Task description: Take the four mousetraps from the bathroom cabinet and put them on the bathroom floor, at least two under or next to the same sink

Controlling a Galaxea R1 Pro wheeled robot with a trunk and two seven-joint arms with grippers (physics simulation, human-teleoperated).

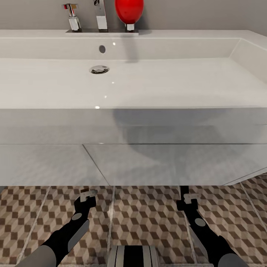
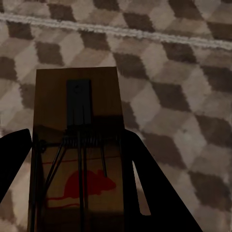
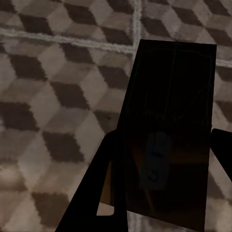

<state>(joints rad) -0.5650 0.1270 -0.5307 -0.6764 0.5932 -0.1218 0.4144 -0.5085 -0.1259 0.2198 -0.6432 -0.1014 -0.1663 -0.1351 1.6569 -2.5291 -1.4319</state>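
Each pincer (image 1: 86, 196) (image 1: 187, 198) pinches a mousetrap (image 2: 77, 145) (image 3: 169, 130); drop from up here and they could bounce away from the sink (image 1: 133, 122).

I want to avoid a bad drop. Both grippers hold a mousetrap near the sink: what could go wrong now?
1. The left gripper and right gripper sit close under the sink; raising either may hit it.
2. Each mousetrap hangs above the bathroom floor; released from here, it may bounce or flip.
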